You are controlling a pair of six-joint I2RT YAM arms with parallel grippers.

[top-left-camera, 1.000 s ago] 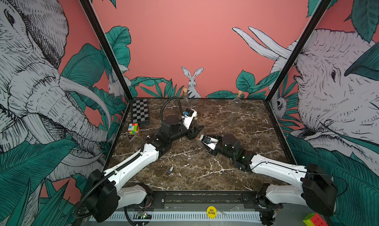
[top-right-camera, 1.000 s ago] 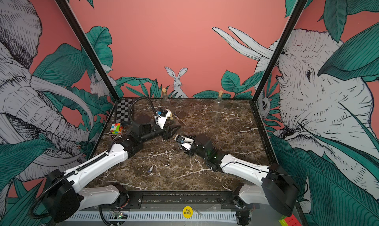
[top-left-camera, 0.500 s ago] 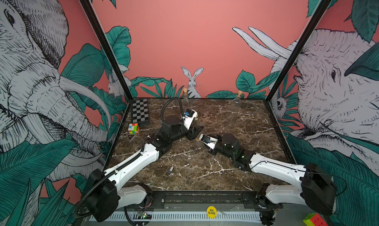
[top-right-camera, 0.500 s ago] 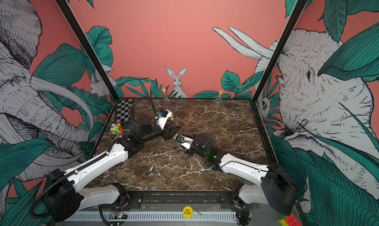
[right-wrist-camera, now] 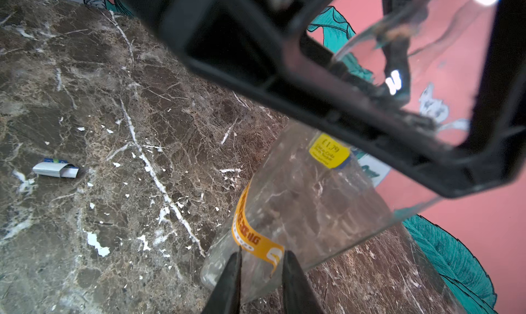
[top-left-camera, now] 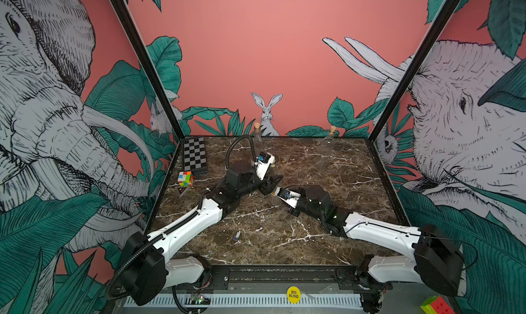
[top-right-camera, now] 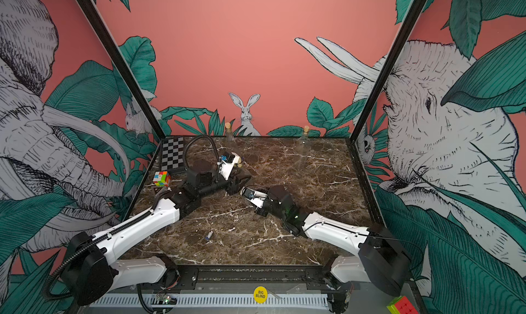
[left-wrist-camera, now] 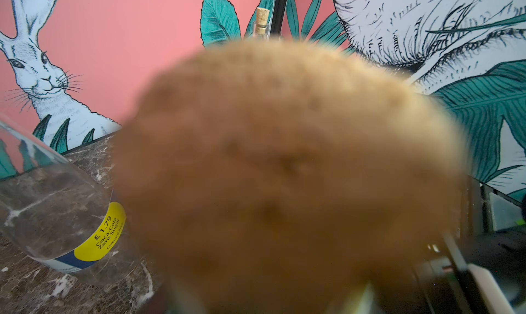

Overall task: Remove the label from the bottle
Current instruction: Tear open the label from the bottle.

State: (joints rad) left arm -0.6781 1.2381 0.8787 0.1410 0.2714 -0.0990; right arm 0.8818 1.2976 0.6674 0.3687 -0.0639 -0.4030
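Observation:
A clear glass bottle (right-wrist-camera: 307, 201) is held tilted above the marble. My left gripper (top-left-camera: 271, 184) is shut on its upper part. Its blurred cork (left-wrist-camera: 284, 170) fills the left wrist view. An orange label (right-wrist-camera: 250, 238) wraps the glass near the base, and one end curls loose. My right gripper (right-wrist-camera: 262, 267) is open at the base, its black fingers (right-wrist-camera: 234, 272) narrowly apart, with the label's loose end between them. A yellow price label (right-wrist-camera: 328, 151) shows through the glass; I cannot tell whether it is on this bottle. In both top views the two grippers meet mid-table, the right gripper (top-right-camera: 244, 190) lower.
Two corked bottles stand at the back (top-left-camera: 257, 137) (top-left-camera: 327, 144); the nearer one carries a yellow label (left-wrist-camera: 105, 233). A chessboard (top-left-camera: 194, 156) and a colour cube (top-left-camera: 185, 178) sit at the left edge. A small rolled scrap (right-wrist-camera: 55, 168) lies on the marble in front.
My right gripper has slid a little toward the bottle's base and its fingers have drawn closer together. The left arm and the bottle have held still.

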